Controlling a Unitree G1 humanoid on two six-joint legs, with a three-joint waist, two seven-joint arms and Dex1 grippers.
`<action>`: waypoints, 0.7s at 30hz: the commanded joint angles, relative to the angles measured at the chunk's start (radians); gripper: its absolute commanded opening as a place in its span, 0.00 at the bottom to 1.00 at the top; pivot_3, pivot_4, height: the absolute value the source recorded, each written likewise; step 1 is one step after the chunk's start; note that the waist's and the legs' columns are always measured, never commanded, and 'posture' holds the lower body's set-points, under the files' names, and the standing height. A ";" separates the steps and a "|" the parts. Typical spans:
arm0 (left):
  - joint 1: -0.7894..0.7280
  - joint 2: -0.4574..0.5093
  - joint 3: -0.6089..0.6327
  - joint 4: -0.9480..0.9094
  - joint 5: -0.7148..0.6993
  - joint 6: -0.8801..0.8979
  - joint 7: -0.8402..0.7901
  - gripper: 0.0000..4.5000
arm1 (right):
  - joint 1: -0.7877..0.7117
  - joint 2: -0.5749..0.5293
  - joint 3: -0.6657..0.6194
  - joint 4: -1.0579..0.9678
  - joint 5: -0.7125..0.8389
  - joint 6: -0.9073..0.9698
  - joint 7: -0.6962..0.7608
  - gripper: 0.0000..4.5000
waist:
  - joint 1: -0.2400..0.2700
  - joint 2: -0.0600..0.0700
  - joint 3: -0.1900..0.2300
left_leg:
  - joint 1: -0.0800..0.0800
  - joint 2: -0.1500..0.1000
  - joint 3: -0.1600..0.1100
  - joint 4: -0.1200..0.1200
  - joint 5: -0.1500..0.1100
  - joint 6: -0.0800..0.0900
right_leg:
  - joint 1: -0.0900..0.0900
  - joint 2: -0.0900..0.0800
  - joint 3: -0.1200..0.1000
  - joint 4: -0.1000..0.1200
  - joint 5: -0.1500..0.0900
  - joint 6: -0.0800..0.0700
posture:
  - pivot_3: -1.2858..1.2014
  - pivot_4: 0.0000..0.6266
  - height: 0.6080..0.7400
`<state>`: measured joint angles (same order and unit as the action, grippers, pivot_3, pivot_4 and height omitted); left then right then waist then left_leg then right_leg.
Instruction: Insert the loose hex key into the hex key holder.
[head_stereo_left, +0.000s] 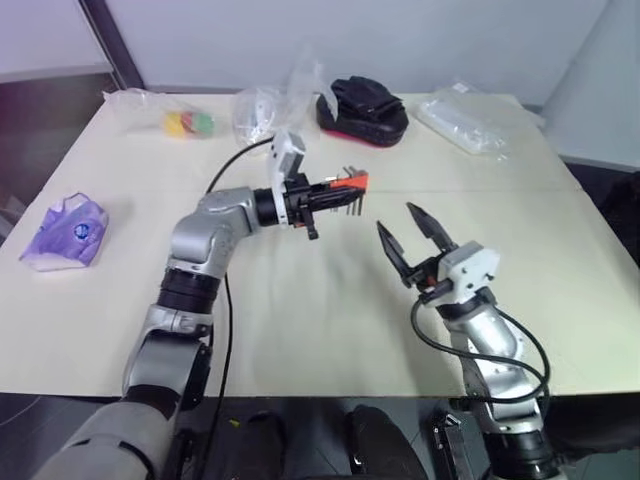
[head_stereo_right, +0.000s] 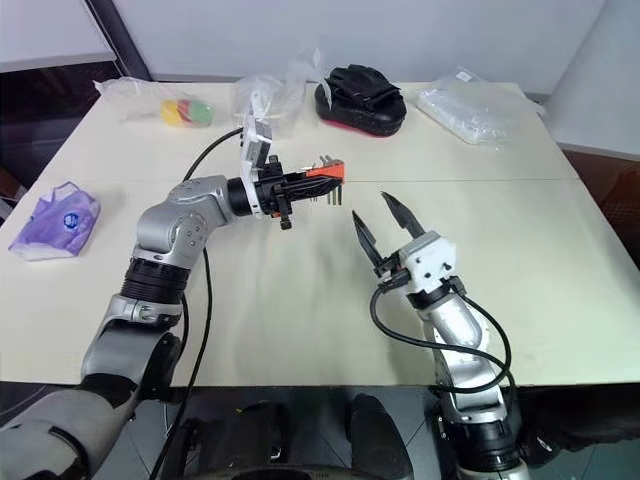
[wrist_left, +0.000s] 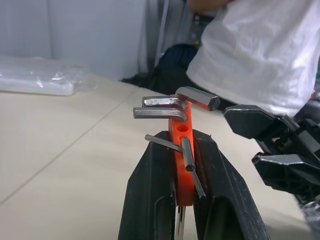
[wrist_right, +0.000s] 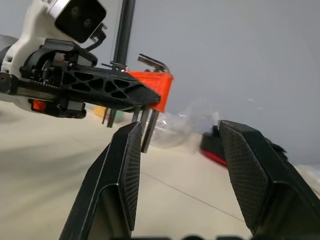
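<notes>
- Table: you can see a wide, pale top with both arms held above it.
- Your left gripper points sideways toward the right arm. Its two black fingers are squeezed tight on the red key holder.
- The red key holder sticks out past the fingertips, up in the air over the middle of the table. Thin metal keys poke out of it like little prongs.
- In the left wrist view, the holder stands on edge between the two fingers. Several bent metal keys sit in it, some near its far end and some close to the fingertips. You cannot tell which one is the loose key.
- Your right gripper is lower and nearer to you, just beside the holder but not touching it. Its fingers stand apart with nothing between them, and they point up toward the holder.
- In the right wrist view, the holder shows just above the gap between the two spread fingers.
- At the far edge of the table lie a black glove, some clear plastic bags and a bag of coloured bits.
- A purple bag lies near the left edge.
</notes>
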<state>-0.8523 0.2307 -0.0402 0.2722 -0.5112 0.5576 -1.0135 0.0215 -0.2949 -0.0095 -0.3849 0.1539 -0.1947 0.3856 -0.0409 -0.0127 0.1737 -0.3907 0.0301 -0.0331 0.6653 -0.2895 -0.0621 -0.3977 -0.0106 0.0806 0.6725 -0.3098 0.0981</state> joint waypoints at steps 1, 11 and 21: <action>0.034 -0.033 0.027 0.018 -0.043 0.075 0.041 0.00 | 0.056 -0.032 -0.085 -0.066 0.032 0.015 -0.005 0.55 | 0.001 0.000 0.000 | 0.000 0.000 0.000 0.000 0.000 0.000 | 0.001 0.000 0.000 -0.001 0.000 0.000 | 0.52 0.24 1.00; 0.067 -0.160 0.058 0.254 -0.044 0.212 0.141 0.00 | 0.151 -0.059 -0.165 -0.124 0.029 0.062 -0.022 0.55 | 0.002 0.000 0.000 | 0.000 -0.001 0.000 0.000 0.000 0.000 | 0.001 0.000 0.000 -0.002 0.000 0.000 | 0.52 0.24 1.00; 0.070 -0.149 0.049 0.376 0.012 0.202 0.128 0.38 | 0.176 -0.042 -0.134 -0.150 -0.003 0.073 -0.040 0.56 | 0.001 0.000 0.000 | 0.000 -0.001 0.000 0.000 0.000 0.000 | 0.001 0.000 0.000 -0.002 0.000 0.000 | 0.52 0.24 1.00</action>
<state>-0.7713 0.0687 0.0059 0.6627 -0.5063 0.7756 -0.8687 0.1948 -0.3408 -0.1393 -0.4794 0.1537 -0.1152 0.3531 -0.0403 -0.0129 0.1738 -0.3905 0.0294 -0.0329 0.6654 -0.2895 -0.0621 -0.3967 -0.0109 0.0806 0.6706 -0.3098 0.0982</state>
